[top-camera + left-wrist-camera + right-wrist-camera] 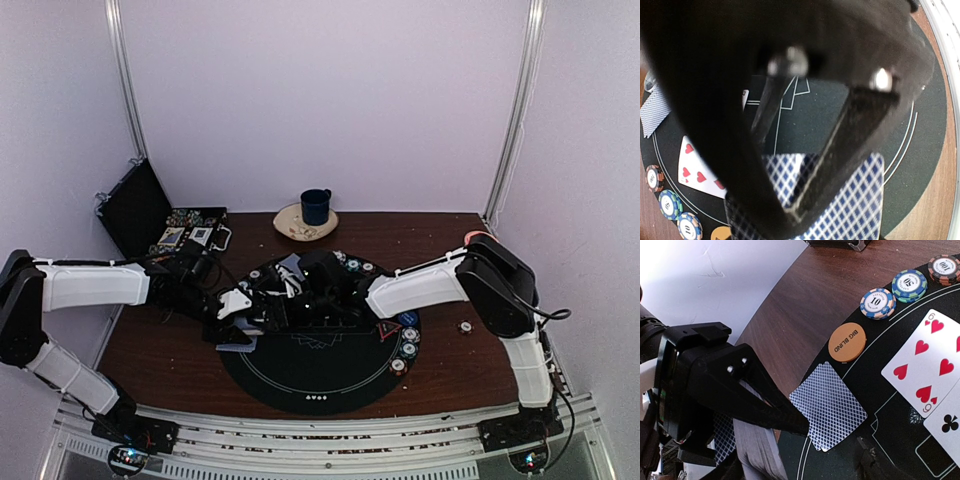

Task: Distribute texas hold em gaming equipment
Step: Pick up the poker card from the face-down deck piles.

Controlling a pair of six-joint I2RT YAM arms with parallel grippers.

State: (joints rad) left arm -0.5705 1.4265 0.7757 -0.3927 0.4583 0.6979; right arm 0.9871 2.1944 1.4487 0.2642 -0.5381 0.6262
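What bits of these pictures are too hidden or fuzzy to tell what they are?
Top view: the arms hide the middle of the mat; a small thing right of it is too tiny to name.
Left wrist: the blurry left fingers cover part of the hearts card.
Right wrist: the club card is cut off by the edge; the cards face down on the mat show only their backs.

"BIG BLIND" printed on orange button disc (846, 342). "10" on blue-white chip (877, 302); "50" on green-blue chip (909, 284); "100" on red-black chip (944, 267). Corner index "6" on hearts card (927, 365).
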